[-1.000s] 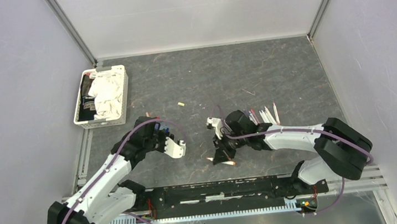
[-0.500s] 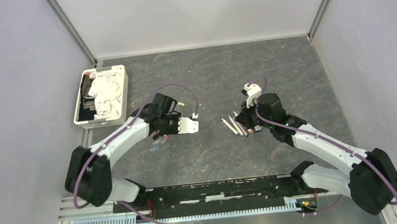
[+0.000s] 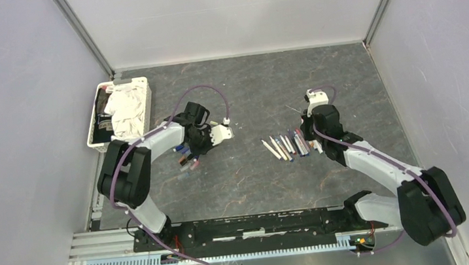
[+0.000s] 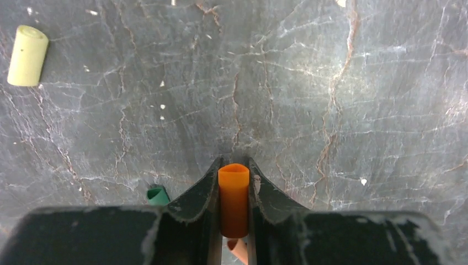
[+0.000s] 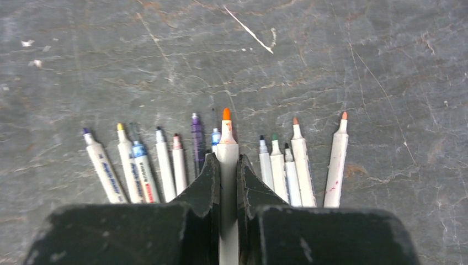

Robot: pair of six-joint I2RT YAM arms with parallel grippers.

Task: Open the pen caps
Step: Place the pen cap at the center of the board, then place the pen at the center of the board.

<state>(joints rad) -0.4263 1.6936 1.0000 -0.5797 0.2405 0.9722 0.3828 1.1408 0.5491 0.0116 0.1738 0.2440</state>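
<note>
Left gripper (image 4: 234,167) is clenching the orange cap (image 4: 234,196), sitting lower centre of its wrist view. Right gripper (image 5: 227,161) is gripping the uncapped orange pen (image 5: 227,135) amid the pen row (image 5: 165,165). Looks like the drop-off step; the next move needs each letting go low so nothing rolls.

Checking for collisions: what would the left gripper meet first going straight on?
Probably only bare tabletop: the left gripper, shut on an orange cap, has nothing standing ahead. The yellow cap lies far off to the left.

Orange cap (image 4: 234,199) & pen (image 5: 227,154) now apart
</note>
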